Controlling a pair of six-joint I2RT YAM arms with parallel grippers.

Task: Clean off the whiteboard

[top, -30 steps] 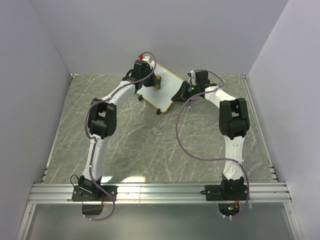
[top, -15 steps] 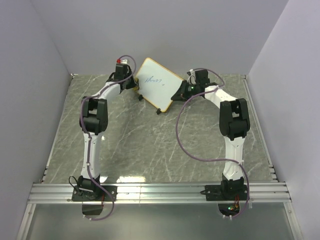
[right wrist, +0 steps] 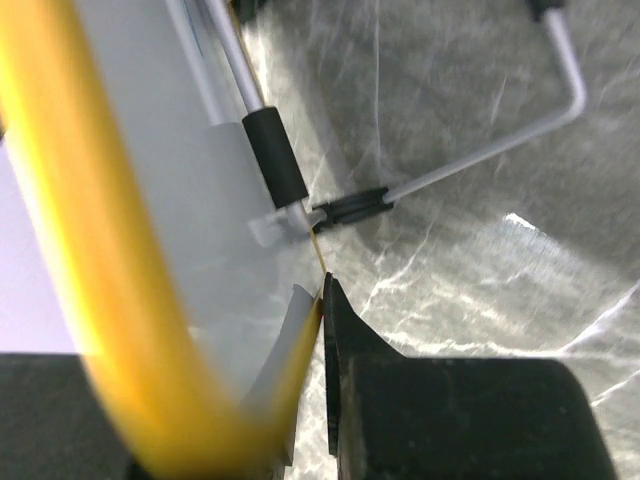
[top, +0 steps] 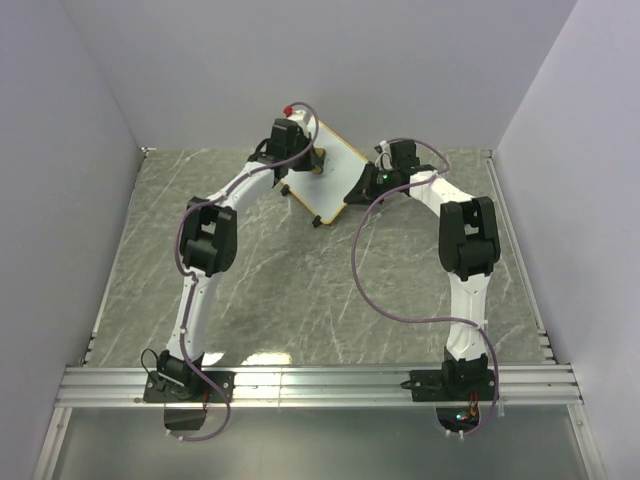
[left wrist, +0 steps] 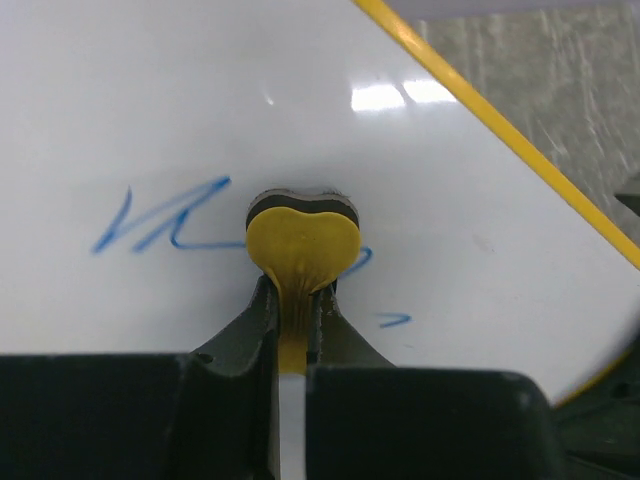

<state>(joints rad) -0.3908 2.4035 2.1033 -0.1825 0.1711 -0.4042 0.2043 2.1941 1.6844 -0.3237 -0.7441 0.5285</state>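
The whiteboard (top: 337,178) stands propped on its feet at the far middle of the tabletop (top: 280,290), leaning back so its writing face looks toward the arms, which puts it within a straight reach for wiping. The left tool (left wrist: 298,300) is clenched on a small yellow eraser (left wrist: 303,238), pinching it by its narrow neck so the dark felt side lies flat against the board. It sits on the right end of the blue scribble (left wrist: 160,220), with the longer stroke showing to its left and a couple of short marks to its right, so the writing is only partly dealt with, as I judge it. The right tool (right wrist: 320,312) comes in from the right and is closed on the board's edge at the yellow frame (right wrist: 90,250), close by the wire stand (right wrist: 480,150) behind it. That grip looks meant to brace the light board, so that rubbing pressure from the other side neither tips it backward nor slides it across the smooth stone.
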